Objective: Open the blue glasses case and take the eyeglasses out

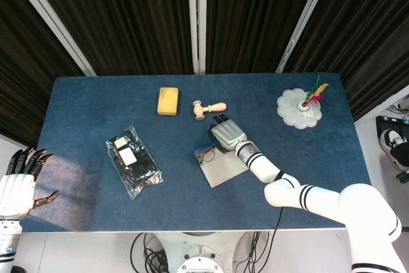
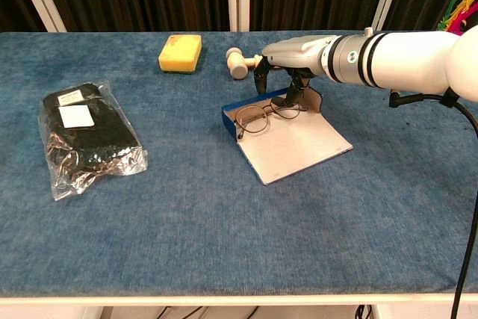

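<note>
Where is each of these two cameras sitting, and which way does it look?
Head view: high above the near edge, looking almost straight down on the table; shows the right arm, right hand over the case, and left hand off the table's left edge.
Chest view: low at the near edge, looking across toward the curtains; shows only the right arm and hand, fingers at the eyeglasses.
Shared: case, glasses, sponge, mallet, black packet, right hand.
</note>
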{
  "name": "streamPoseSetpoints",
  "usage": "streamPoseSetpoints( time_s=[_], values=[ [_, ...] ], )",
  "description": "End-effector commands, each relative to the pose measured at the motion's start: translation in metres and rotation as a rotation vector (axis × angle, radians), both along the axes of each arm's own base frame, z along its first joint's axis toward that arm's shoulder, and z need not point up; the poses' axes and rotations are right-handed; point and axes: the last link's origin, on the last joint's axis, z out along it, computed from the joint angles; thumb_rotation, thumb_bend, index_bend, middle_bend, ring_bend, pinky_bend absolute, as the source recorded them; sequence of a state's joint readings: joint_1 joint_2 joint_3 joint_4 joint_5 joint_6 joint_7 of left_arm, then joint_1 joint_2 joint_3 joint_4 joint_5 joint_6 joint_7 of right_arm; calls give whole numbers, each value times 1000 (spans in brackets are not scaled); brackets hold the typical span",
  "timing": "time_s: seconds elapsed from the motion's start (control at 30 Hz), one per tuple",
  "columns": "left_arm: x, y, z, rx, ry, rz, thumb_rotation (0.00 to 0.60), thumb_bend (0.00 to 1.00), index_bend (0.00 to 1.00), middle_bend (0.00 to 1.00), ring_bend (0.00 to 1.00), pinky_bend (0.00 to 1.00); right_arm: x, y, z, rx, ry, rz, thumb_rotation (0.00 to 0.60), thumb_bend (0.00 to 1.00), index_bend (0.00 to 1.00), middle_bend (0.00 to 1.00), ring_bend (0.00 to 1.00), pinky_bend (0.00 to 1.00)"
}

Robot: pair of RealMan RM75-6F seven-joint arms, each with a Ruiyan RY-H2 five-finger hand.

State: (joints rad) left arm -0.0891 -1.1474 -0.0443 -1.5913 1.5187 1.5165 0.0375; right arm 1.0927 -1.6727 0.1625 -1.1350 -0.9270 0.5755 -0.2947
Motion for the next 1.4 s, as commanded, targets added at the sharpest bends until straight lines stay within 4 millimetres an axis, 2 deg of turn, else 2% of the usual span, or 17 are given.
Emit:
streamPoseSetpoints(
  time_s=[0.03, 0.2, 0.4, 0.57, 0.77, 0.97, 1.17, 1.27, 1.33, 1.4],
  values=[
    [0, 0, 0, 0, 0, 1, 600, 68, 212, 118, 16, 0, 0, 0, 0, -5, -1, 2, 600, 442, 512, 294, 0, 0],
    [0, 0, 0, 0, 0, 0, 600, 68, 212, 119, 16, 0, 1, 1, 5, -43, -13, 18, 600, 439, 572, 322, 0, 0],
    [-1, 1, -1, -3, -2, -3, 600, 67, 212, 119, 16, 0, -2, 7, 10, -137, -45, 42, 600, 427, 590, 328, 0, 0],
    [0, 3, -3, -7, -4, -7, 600, 67, 212, 118, 16, 0, -8, 15, 8, -255, -83, 63, 600, 397, 603, 332, 0, 0],
    [0, 4, -3, -9, -4, -9, 600, 68, 212, 119, 16, 0, -13, 20, 4, -349, -126, 72, 600, 413, 620, 335, 0, 0],
    [0, 4, -3, -10, -2, -9, 600, 68, 212, 119, 16, 0, -17, 20, 1, -387, -150, 69, 600, 403, 630, 335, 0, 0],
    [2, 6, -3, -14, 0, -13, 600, 67, 212, 118, 16, 0, -20, 16, -2, -343, -146, 27, 600, 399, 636, 334, 0, 0],
    [2, 7, -4, -18, 1, -15, 600, 67, 212, 118, 16, 0, -17, 12, -3, -291, -130, -6, 600, 382, 579, 309, 0, 0],
    [3, 7, -4, -19, 2, -17, 600, 67, 212, 119, 16, 0, -15, 10, -2, -264, -107, -16, 600, 354, 479, 282, 0, 0],
    [4, 7, -4, -19, 3, -17, 600, 67, 212, 118, 16, 0, -13, 8, -1, -252, -83, -15, 600, 317, 330, 247, 0, 0]
  ],
)
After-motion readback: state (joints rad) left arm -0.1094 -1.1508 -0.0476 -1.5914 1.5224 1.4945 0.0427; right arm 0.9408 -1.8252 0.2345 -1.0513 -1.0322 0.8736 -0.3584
